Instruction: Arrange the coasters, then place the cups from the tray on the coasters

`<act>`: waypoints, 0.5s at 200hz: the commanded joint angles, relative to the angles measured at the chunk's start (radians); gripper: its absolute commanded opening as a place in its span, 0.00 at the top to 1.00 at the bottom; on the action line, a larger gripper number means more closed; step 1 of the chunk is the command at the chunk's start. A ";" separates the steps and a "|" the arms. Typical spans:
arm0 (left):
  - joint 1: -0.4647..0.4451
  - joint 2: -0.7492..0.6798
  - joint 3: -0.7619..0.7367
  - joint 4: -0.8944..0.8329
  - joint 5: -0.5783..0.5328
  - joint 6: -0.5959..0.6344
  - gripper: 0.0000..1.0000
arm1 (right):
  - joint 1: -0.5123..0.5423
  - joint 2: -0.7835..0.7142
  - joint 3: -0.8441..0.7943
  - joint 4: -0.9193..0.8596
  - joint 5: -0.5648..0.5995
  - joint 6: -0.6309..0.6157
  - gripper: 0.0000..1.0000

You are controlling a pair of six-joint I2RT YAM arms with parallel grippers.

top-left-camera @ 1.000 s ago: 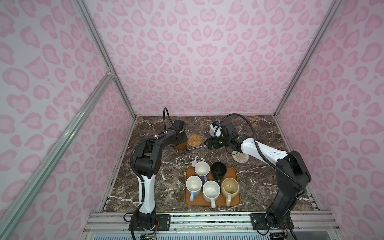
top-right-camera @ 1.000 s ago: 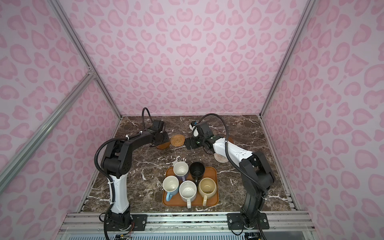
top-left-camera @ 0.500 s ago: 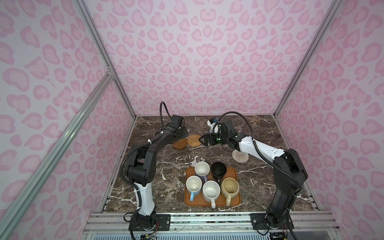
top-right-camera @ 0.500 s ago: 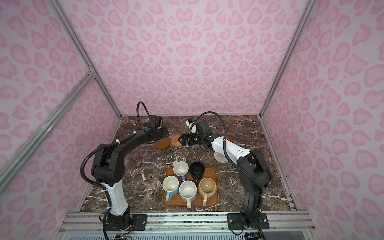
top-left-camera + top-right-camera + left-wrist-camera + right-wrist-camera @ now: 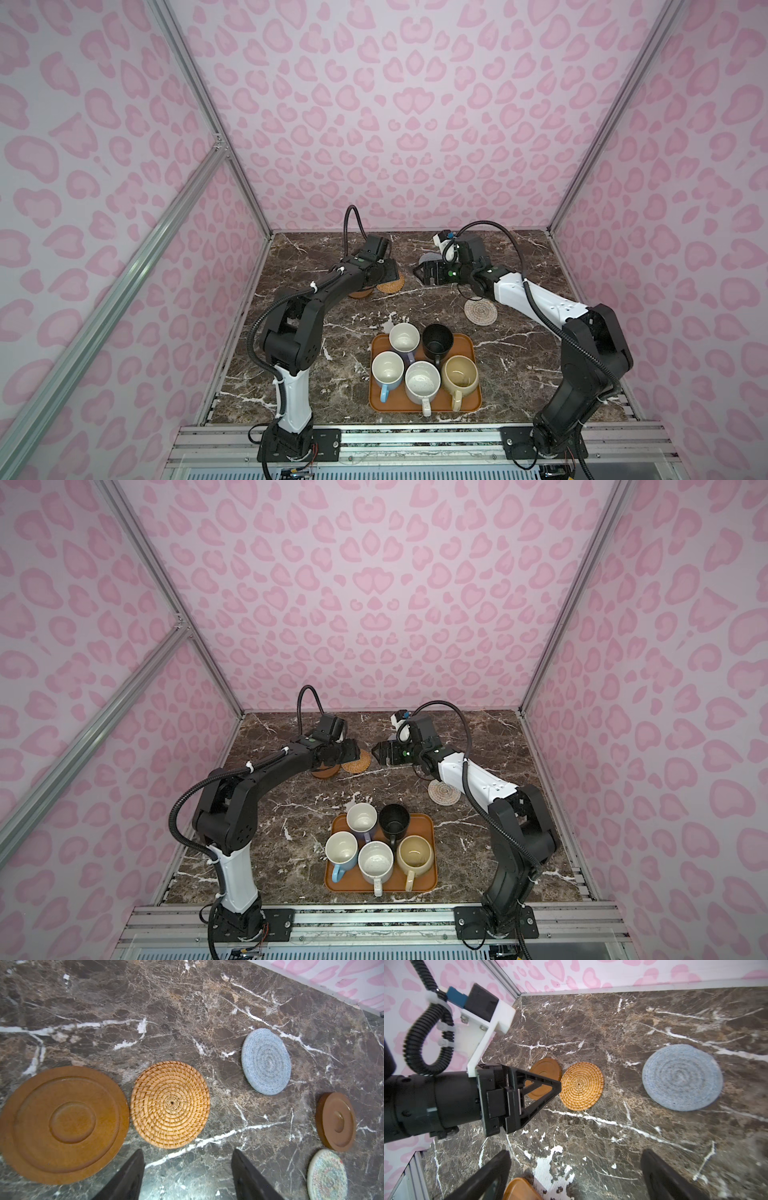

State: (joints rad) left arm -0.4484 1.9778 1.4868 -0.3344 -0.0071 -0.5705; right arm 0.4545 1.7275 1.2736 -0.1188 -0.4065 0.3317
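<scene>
Woven rattan orange round coaster (image 5: pixel 170 1104): probably light, stiff, flat on marble tabletop (image 5: pixel 187 1012); I'd pinch its rim. Left gripper (image 5: pixel 187 1152) spread, empty, just beside it; right gripper (image 5: pixel 576 1152) spread wide, empty.

Tabletop (image 5: pixel 187 1001): brown stone look with white veins, polished; a dull sheen is seen. Large brown coaster (image 5: pixel 62 1124): smooth turned wood, matt. Orange coaster (image 5: pixel 170 1104): coiled rattan-like weave, rough. Grey-blue coaster (image 5: pixel 266 1064): soft corded cloth, matt. Speckled white mug (image 5: pixel 422 380): glazed. Tray (image 5: pixel 473 401): a smooth finish is noted.
</scene>
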 commanded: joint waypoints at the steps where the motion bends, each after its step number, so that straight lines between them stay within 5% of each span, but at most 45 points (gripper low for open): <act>1: -0.004 0.054 0.049 -0.028 0.004 0.012 0.36 | -0.021 -0.007 -0.012 -0.014 0.017 -0.005 0.00; 100: -0.008 0.268 0.231 -0.112 0.022 0.027 0.46 | -0.060 0.058 0.016 -0.065 0.035 -0.037 0.02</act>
State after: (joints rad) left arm -0.4557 2.2215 1.6970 -0.4129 0.0032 -0.5484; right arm 0.3954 1.7782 1.2884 -0.1783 -0.3733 0.3031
